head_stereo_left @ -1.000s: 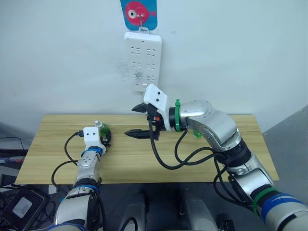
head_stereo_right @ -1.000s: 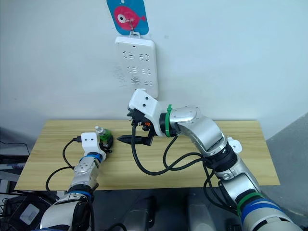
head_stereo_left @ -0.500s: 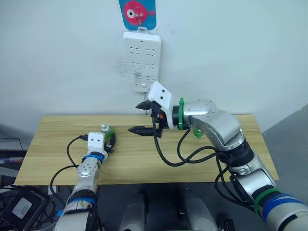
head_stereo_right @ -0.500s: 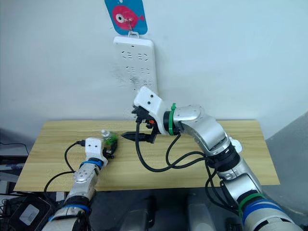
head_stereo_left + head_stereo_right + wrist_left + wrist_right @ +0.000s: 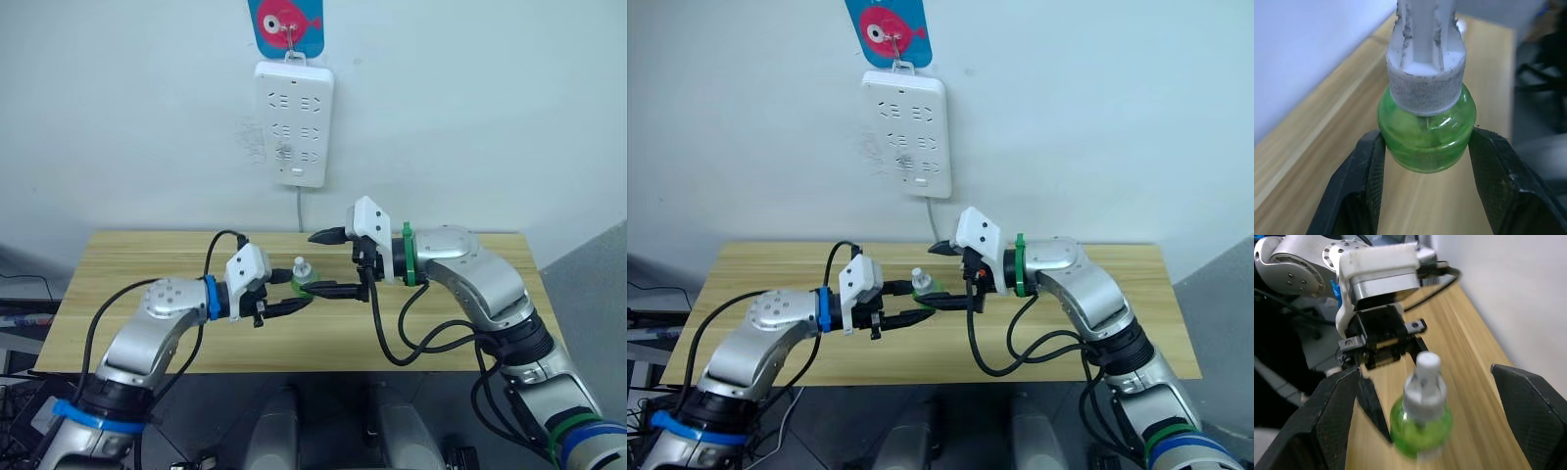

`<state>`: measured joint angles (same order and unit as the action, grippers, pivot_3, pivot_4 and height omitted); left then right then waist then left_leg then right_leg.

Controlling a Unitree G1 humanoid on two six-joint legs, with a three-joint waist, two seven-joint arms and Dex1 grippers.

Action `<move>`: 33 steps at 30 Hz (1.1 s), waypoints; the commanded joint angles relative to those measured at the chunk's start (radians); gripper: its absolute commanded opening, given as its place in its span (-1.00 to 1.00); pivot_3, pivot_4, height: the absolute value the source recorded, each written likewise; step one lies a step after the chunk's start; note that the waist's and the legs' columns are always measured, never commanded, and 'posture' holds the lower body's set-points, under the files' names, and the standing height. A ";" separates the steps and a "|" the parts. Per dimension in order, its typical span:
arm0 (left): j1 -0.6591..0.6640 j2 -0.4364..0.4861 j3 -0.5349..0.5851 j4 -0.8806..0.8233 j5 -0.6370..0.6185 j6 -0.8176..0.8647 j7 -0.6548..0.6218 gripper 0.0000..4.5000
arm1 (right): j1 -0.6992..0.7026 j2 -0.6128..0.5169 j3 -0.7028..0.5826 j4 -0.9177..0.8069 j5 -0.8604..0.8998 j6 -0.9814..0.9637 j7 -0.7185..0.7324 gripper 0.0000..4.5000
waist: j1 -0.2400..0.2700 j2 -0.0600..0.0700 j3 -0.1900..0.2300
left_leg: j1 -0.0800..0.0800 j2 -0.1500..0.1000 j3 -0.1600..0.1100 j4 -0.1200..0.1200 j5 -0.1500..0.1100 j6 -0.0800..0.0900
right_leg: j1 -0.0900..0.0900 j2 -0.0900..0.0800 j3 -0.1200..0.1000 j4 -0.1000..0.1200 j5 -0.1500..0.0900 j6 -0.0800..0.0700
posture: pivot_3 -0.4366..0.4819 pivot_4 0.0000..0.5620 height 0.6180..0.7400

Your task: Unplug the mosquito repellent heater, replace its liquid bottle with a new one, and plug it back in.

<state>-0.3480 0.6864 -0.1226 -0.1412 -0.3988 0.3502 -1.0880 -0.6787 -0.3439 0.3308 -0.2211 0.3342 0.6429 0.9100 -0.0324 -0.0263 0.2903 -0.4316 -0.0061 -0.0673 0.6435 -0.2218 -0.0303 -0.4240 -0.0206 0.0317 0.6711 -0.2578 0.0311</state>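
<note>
A small green liquid bottle [image 5: 303, 280] with a white neck and wick stands upright above the middle of the wooden table [image 5: 118, 264], neck pointing up. No writing can be read on it. The left gripper [image 5: 297, 298] is clamped on its round green body, one black finger [image 5: 1359, 186] on each side. The right gripper [image 5: 328, 262] faces it from the other side (fingers spread wide, not touching the bottle). A white power strip [image 5: 294, 122] hangs lengthwise on the wall, under a blue tag with a pink fish [image 5: 285, 23].
</note>
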 commanded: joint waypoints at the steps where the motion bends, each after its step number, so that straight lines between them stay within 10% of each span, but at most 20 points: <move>1: -0.053 -0.005 -0.001 0.026 -0.008 -0.003 -0.042 -0.02 | 0.013 0.011 -0.040 -0.048 0.014 -0.002 -0.042 1.00 | 0.000 0.000 0.000 | 0.000 0.000 0.000 0.000 0.000 -0.001 | 0.000 0.000 0.000 0.000 0.000 0.000 | -0.10 -0.21 1.00; 5: -0.104 -0.023 -0.009 0.063 -0.001 -0.010 -0.071 -0.02 | 0.041 0.009 -0.049 -0.062 0.017 0.012 -0.075 0.72 | -0.001 -0.001 -0.001 | 0.000 0.000 -0.001 0.001 0.002 -0.003 | 0.000 0.000 -0.001 0.002 0.000 0.000 | -0.14 -0.27 1.00; 13: -0.110 -0.029 -0.014 0.076 0.010 -0.021 -0.099 -0.02 | 0.064 0.004 -0.056 -0.069 0.025 0.016 -0.085 -0.51 | -0.007 -0.001 -0.002 | 0.000 0.000 -0.002 0.001 0.004 -0.006 | -0.001 0.001 -0.001 0.006 0.000 0.000 | -0.16 -0.29 1.00; 19: -0.072 -0.014 -0.019 0.039 0.004 -0.035 -0.123 -0.02 | 0.046 -0.011 -0.040 -0.078 0.056 -0.012 -0.005 -0.53 | -0.008 -0.001 -0.002 | 0.000 0.000 -0.003 0.002 0.005 -0.007 | -0.001 0.001 -0.003 0.008 0.000 0.000 | -0.10 -0.27 1.00; 28: -0.030 0.020 -0.053 -0.026 0.015 -0.164 -0.254 -0.02 | -0.099 -0.063 0.057 0.124 0.110 -0.246 0.553 -0.53 | -0.001 -0.001 -0.004 | 0.000 0.000 -0.007 0.002 0.007 -0.010 | 0.002 0.002 -0.016 0.008 0.000 0.000 | 0.05 -0.34 1.00; 33: -0.019 0.048 -0.040 -0.043 0.007 -0.147 -0.272 -0.02 | -0.137 -0.015 0.037 0.201 0.101 -0.230 0.564 -0.37 | 0.002 -0.001 -0.004 | 0.000 0.000 -0.008 0.002 0.008 -0.012 | 0.002 0.002 -0.016 0.009 0.001 -0.001 | 0.08 -0.30 1.00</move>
<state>-0.3772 0.7270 -0.1685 -0.1618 -0.3936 0.1913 -1.3665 -0.7797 -0.3829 0.3777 0.0113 0.3836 0.4265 1.4449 -0.0301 -0.0276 0.2868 -0.4312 -0.0061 -0.0768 0.6457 -0.2136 -0.0423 -0.4221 -0.0187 0.0155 0.6803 -0.2572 0.0300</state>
